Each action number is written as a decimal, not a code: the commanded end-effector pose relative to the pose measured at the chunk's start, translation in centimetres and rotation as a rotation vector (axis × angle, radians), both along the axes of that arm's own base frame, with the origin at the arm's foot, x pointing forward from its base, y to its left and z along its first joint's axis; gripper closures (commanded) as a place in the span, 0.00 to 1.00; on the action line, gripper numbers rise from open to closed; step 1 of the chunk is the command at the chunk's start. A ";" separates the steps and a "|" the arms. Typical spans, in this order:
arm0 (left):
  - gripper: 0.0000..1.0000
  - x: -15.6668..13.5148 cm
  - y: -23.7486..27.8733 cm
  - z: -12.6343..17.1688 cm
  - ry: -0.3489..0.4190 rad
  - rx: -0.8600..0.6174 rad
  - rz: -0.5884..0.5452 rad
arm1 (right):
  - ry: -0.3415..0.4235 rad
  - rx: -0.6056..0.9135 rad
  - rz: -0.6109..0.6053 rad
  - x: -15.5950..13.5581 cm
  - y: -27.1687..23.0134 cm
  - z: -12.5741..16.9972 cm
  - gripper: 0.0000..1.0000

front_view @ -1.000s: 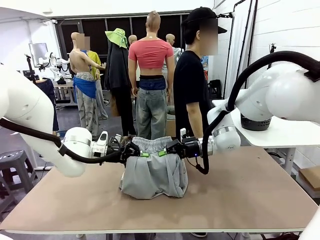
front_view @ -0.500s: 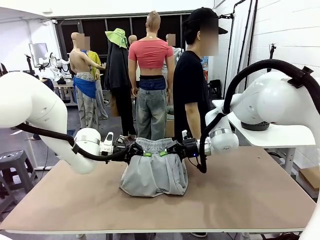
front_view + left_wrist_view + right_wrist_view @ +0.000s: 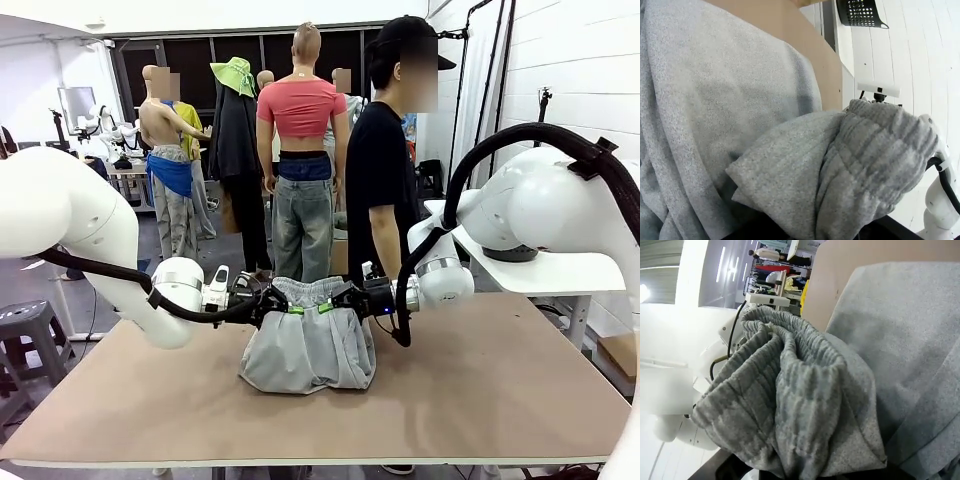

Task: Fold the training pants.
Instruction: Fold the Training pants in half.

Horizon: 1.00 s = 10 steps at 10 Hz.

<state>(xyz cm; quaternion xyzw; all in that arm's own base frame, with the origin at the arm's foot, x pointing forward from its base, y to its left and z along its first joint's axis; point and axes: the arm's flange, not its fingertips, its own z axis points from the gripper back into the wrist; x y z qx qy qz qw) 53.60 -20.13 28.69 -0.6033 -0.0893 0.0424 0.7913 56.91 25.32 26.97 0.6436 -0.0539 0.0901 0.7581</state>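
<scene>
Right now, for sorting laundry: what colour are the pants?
Light grey soft jersey pants, plain; front view.

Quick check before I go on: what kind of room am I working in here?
Probably a robot lab or workshop: a plain brown table, a white side table holding a black mesh basket, and a person standing across from the arms.

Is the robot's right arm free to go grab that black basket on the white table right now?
Probably not: the right gripper is shut on the training pants, sharing the waistband with the left gripper. The black basket sits behind the arm.
</scene>
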 end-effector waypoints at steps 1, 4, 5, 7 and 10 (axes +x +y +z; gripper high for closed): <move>1.00 0.0 0.0 -0.1 0.001 0.000 0.000 | -0.010 0.005 -0.052 0.7 0.3 0.3 1.00; 1.00 3.7 0.7 0.4 0.098 0.036 0.078 | 0.016 0.007 -0.113 4.3 0.8 0.6 1.00; 1.00 4.4 1.0 0.4 0.119 0.042 0.094 | 0.028 0.007 -0.131 4.9 0.9 0.7 1.00; 1.00 6.4 1.4 -0.3 0.170 0.031 0.112 | 0.059 -0.014 -0.174 6.1 0.6 0.5 1.00; 1.00 7.1 1.2 -0.9 0.203 0.040 0.089 | 0.109 -0.042 -0.203 6.9 -0.4 -0.3 1.00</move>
